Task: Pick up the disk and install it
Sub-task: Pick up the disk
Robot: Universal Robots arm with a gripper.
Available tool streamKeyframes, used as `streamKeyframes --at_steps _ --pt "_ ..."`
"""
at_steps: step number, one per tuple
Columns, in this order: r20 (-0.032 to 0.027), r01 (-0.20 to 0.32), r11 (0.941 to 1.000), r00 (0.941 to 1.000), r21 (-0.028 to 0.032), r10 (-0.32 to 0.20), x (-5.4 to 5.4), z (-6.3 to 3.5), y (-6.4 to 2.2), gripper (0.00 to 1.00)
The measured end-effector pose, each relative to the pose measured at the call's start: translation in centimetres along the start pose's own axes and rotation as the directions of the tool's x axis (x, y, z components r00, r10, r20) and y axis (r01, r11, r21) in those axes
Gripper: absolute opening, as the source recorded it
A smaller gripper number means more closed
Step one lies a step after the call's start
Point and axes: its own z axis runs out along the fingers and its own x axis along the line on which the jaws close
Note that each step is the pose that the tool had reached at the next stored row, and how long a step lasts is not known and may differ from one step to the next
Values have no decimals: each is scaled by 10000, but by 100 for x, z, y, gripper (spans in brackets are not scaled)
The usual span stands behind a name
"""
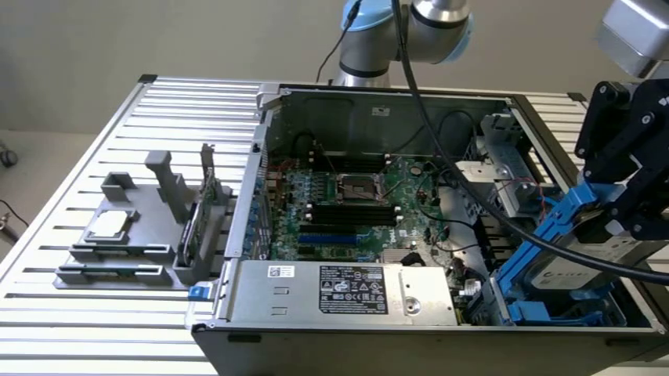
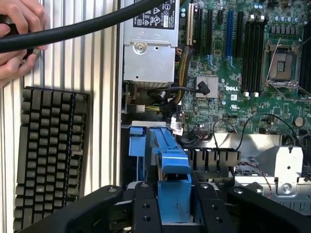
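Jaws on disk [image 1: 559, 274], long axis slanting down into case [image 1: 418, 348]

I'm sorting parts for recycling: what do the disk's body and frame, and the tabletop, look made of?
The disk: body looks like bare silver-grey metal, dull sheen; frame looks like moulded plastic, uniformly bright blue, smooth. The tabletop: probably aluminium, pale ribbed slats with a soft shine.
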Motion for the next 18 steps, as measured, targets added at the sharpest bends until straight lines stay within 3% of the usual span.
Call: streamKeyframes --at_steps 13,15,18 --pt "18 93 10000 10000 -15 -93 -1 -29 3 32" --pt "43 149 9999 9999 -19 -149 0 -21 4 32" --pt "124 260 9997 9996 -21 -259 3 4 4 32"
